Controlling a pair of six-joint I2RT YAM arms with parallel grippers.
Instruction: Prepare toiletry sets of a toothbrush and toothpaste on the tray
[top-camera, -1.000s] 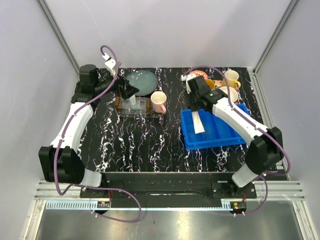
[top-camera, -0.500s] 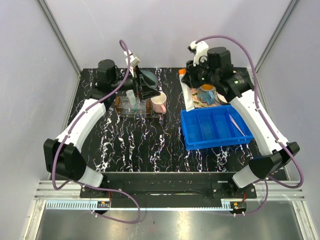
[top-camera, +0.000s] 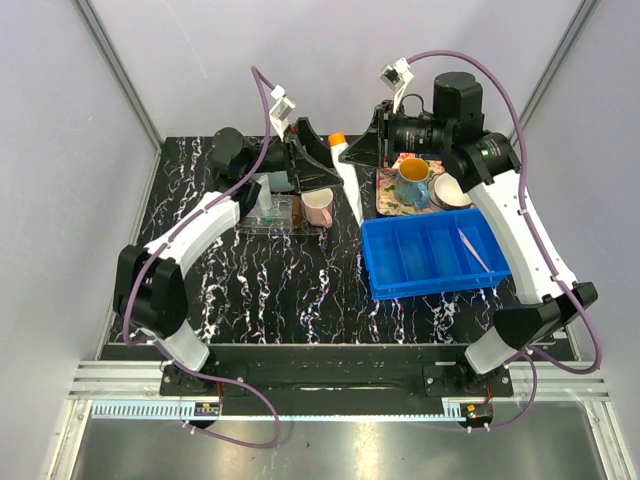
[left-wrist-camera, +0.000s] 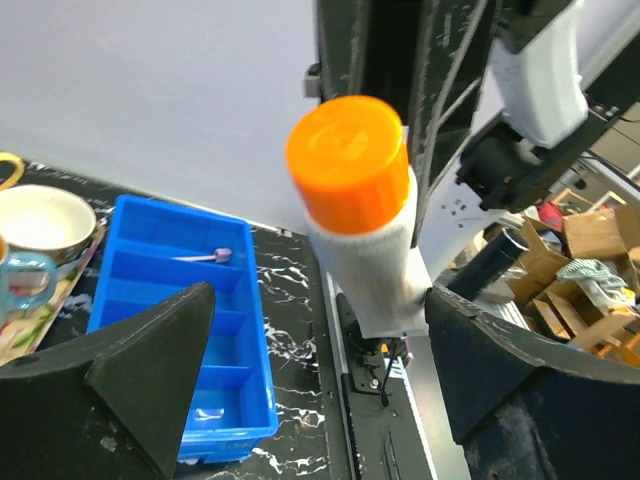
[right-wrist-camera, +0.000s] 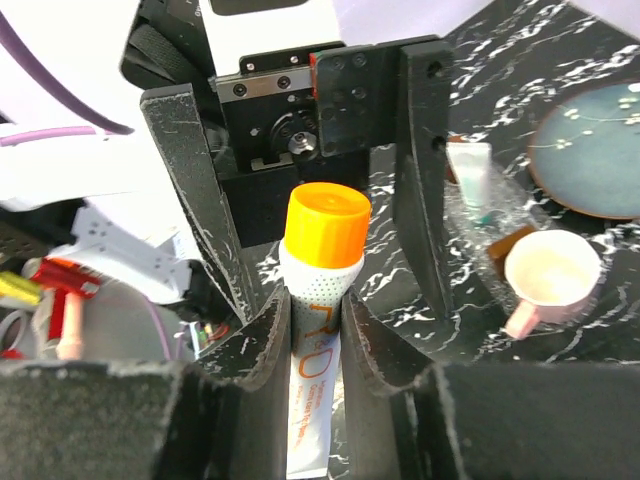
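My right gripper (right-wrist-camera: 315, 300) is shut on the white toothpaste tube with the orange cap (right-wrist-camera: 325, 228) and holds it in the air, cap towards the left arm (top-camera: 346, 172). My left gripper (left-wrist-camera: 318, 300) is open, its fingers (right-wrist-camera: 425, 150) standing either side of the cap (left-wrist-camera: 350, 160) without touching it. The teal-capped toothpaste (right-wrist-camera: 470, 175) stands in the clear tray (top-camera: 285, 215). The pale-pink toothbrush (top-camera: 473, 248) lies in the blue bin (top-camera: 430, 262) and also shows in the left wrist view (left-wrist-camera: 200, 257).
A pink mug (top-camera: 318, 206) stands just right of the clear tray, below the held tube. A dark plate (right-wrist-camera: 590, 150) lies behind the tray. A patterned square tray (top-camera: 388, 198) with several mugs sits behind the blue bin.
My right gripper took the orange-capped tube out of the blue bin, raised it and swung it left to mid-table. My left gripper left the clear tray and turned right, open, around the cap.
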